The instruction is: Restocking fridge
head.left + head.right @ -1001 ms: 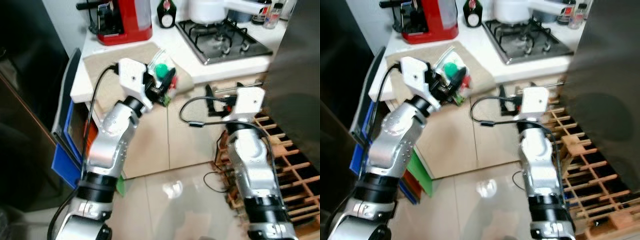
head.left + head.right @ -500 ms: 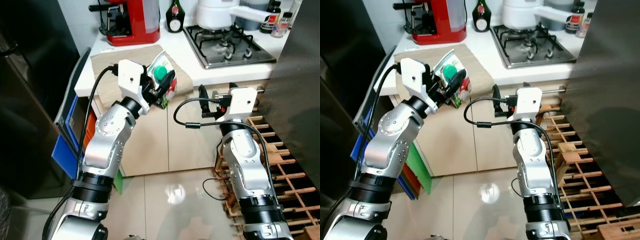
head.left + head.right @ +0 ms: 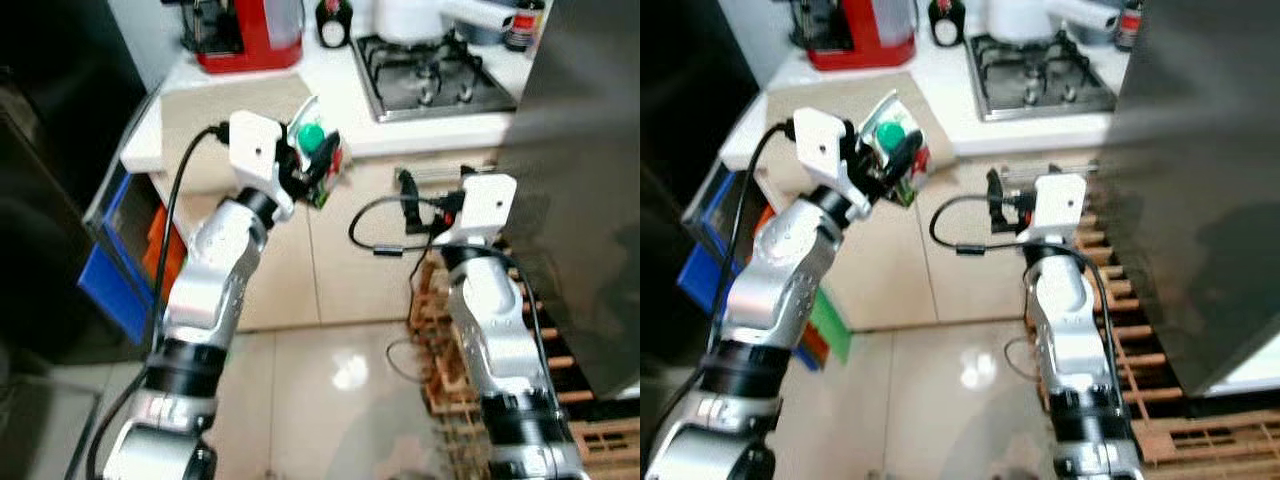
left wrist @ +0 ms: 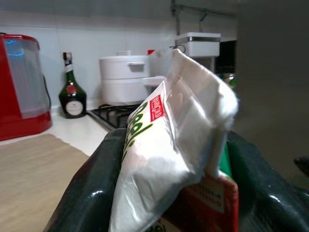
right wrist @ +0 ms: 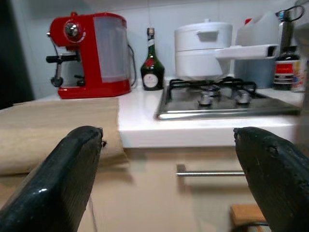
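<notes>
My left gripper (image 3: 322,165) is shut on a white, red and green carton with a green cap (image 3: 318,158), held in the air just off the counter's front edge. Seen from the left wrist, the carton (image 4: 178,159) sits between the two black fingers (image 4: 91,193). My right gripper (image 3: 405,186) is raised in front of the cabinet below the hob, open, with nothing between its fingers (image 5: 67,164). The dark grey fridge door (image 3: 585,180) stands at the right.
A white counter (image 3: 360,110) carries a beige mat (image 3: 215,110), a red coffee machine (image 3: 245,35), a dark bottle (image 3: 333,22), a gas hob (image 3: 430,85) and a white pot (image 3: 405,18). A wooden wine rack (image 3: 560,380) stands low right. Blue folders (image 3: 110,260) lean at the left.
The camera has shifted, so the whole scene sits differently. Both arms keep about the same pose, and the left gripper still holds the carton.
</notes>
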Motion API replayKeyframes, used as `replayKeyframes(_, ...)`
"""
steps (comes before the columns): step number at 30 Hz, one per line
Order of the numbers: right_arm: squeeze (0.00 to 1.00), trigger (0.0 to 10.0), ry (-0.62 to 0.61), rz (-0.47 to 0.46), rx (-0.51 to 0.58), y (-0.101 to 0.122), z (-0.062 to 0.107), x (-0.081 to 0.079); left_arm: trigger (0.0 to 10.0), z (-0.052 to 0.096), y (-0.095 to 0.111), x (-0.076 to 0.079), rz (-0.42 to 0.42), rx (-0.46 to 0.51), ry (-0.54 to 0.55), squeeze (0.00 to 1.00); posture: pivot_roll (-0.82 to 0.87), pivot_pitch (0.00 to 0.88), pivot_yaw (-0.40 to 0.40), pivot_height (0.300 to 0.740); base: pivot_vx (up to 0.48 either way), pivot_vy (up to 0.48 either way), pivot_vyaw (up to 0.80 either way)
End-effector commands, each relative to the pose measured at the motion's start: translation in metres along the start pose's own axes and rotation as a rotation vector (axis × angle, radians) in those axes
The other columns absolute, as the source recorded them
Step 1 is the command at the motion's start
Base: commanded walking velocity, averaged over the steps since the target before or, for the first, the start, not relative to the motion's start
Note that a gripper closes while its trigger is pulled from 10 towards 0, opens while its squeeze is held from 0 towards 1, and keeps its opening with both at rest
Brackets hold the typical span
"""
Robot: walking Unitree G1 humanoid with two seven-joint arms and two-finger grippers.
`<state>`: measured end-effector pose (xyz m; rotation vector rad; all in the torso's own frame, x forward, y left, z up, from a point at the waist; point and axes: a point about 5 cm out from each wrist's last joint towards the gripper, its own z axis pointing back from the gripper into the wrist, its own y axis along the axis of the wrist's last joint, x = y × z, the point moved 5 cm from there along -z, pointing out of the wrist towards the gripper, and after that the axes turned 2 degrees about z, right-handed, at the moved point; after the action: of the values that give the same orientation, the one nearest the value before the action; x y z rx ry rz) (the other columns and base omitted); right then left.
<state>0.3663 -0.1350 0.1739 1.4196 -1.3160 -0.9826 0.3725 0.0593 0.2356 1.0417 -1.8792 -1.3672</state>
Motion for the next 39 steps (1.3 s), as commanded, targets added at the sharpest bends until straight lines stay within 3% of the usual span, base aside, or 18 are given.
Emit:
replayKeyframes(1,0.0,10.0,0.009,-0.007,0.011,0.003,-0.001,-0.004,10.0,0.002,0.001,-0.009,-0.017,-0.003,0.033,0.0,-0.09,0.0,0.09,0.74,-0.341,0.0,0.0)
replayKeyframes(22,0.0,10.0,0.007,-0.004,0.002,0.001,0.001,-0.003,10.0,0.007,0.005,-0.001,-0.001,0.027,-0.025,0.0,-0.09,0.0,0.092,0.74,-0.069,0.0,0.0)
replayKeyframes(24,0.0,10.0,0.009,-0.002,0.003,0.001,0.001,-0.004,10.0,0.01,0.009,0.007,-0.01,0.042,-0.077,0.0,-0.1,0.0,0.097,0.74,0.0,-0.446,0.0)
replayKeyframes(29,0.0,10.0,0.007,-0.003,0.003,0.002,0.001,-0.004,10.0,0.01,0.008,0.008,0.001,0.041,-0.082,0.0,-0.1,0.0,0.097,0.74,0.0,-0.429,0.0)
replayKeyframes(39,0.0,10.0,0.008,0.0,0.0,0.001,0.002,-0.003,10.0,0.013,0.011,0.016,-0.054,0.057,-0.117,0.0,-0.09,0.0,0.093,0.74,0.0,-0.419,0.0)
